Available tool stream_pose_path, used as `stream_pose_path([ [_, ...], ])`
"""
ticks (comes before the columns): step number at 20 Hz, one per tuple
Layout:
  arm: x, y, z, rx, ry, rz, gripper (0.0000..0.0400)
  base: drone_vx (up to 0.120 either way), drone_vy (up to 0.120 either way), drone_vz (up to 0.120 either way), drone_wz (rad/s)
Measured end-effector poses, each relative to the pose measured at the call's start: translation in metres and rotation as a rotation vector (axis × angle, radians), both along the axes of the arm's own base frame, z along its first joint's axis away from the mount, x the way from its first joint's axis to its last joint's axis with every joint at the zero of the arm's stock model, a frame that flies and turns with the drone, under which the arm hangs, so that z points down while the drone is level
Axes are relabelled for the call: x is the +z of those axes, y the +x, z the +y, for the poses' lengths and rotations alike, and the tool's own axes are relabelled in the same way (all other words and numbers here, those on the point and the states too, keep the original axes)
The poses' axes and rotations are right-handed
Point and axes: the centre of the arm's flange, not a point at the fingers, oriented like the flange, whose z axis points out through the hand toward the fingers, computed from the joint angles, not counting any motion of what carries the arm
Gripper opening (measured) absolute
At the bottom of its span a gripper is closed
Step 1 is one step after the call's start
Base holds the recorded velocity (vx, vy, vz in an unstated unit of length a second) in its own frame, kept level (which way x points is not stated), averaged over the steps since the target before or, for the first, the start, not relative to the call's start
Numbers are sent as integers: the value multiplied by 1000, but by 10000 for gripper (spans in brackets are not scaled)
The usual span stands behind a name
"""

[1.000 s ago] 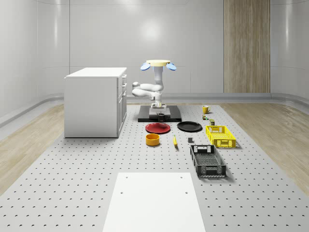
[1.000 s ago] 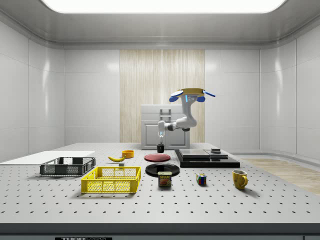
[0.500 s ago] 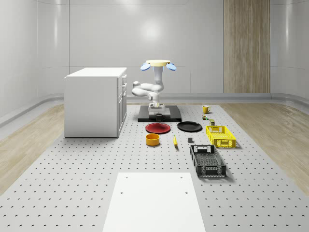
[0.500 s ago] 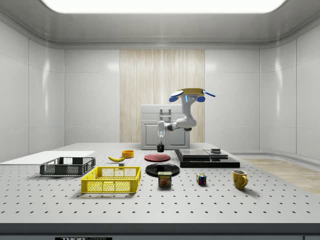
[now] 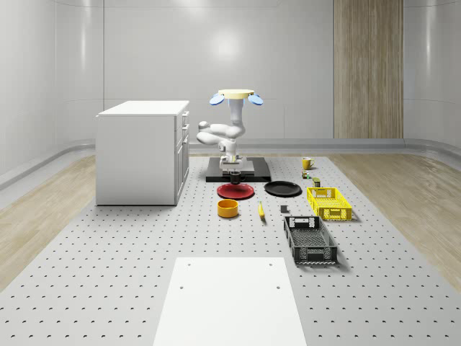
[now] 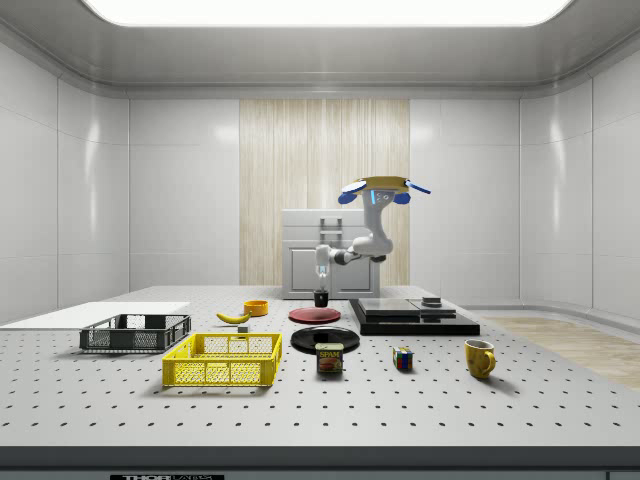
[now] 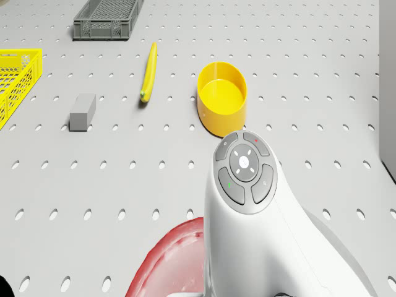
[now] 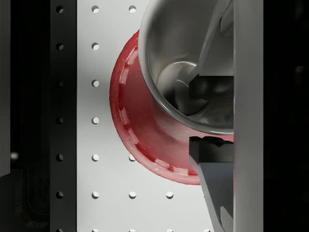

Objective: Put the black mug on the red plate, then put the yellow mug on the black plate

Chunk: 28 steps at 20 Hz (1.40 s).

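Note:
The drone (image 5: 236,96) hovers over the black platform (image 5: 252,176), behind the plates, and its arm reaches forward and down. My gripper (image 8: 210,129) is shut on the rim of the black mug (image 8: 178,72), with one finger (image 8: 212,48) inside the mug and the other finger (image 8: 217,164) outside. The mug (image 5: 235,175) hangs upright just above the back part of the red plate (image 5: 235,191), which also lies under it in the wrist view (image 8: 145,145). The black plate (image 5: 282,189) lies to the whole-scene view's right of the red one. The yellow mug (image 5: 307,163) stands farther back right.
A white cabinet (image 5: 142,151) stands at the whole-scene view's left. In front of the plates lie a yellow bowl (image 5: 227,208), a banana (image 5: 261,210), a yellow crate (image 5: 328,202) and a black crate (image 5: 310,238). A can (image 6: 330,358) and a colour cube (image 6: 402,358) sit near the yellow mug (image 6: 479,357).
The gripper with the black mug has shifted slightly to the whole-scene view's left and a little down. The arm's elbow has shifted a little; the drone holds its place.

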Motion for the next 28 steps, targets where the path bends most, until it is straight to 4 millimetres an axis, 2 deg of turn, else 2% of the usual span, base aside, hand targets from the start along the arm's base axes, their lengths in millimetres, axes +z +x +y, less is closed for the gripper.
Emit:
stream_pose_path([
  [9,20,0,-8,0,0,0,110,0,0,0,0],
  [14,26,9,-9,0,0,0,110,0,0,0,0],
  [16,27,12,-9,0,0,0,224,0,0,0,0],
  [19,23,15,-10,0,0,0,317,0,0,0,0],
  [23,11,17,-10,0,0,0,369,0,0,50,0],
  [26,4,17,-10,0,0,0,386,-13,53,120,0],
  [28,2,18,-10,0,0,0,391,-120,120,0,0],
])
